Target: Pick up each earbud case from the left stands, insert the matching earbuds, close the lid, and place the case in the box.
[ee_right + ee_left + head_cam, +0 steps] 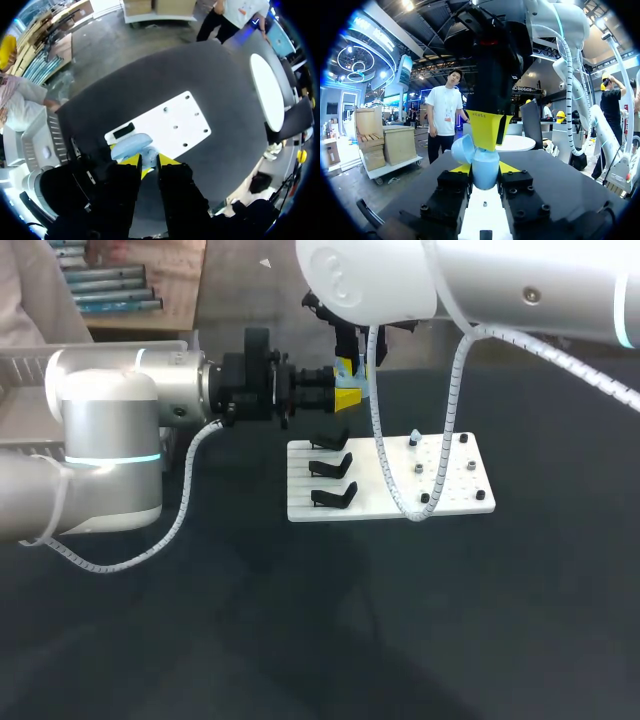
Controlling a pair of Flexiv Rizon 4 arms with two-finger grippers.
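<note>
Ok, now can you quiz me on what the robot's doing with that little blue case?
1. True or false: all three black stands on the white board are empty.
2. What colour is the earbud case gripped in the left pincer? A) light blue B) red C) green
3. Fill the gap: the second pincer, pointing down just above the case, belongs to the ___ arm.
Key: 1 true; 2 A; 3 right.
</note>
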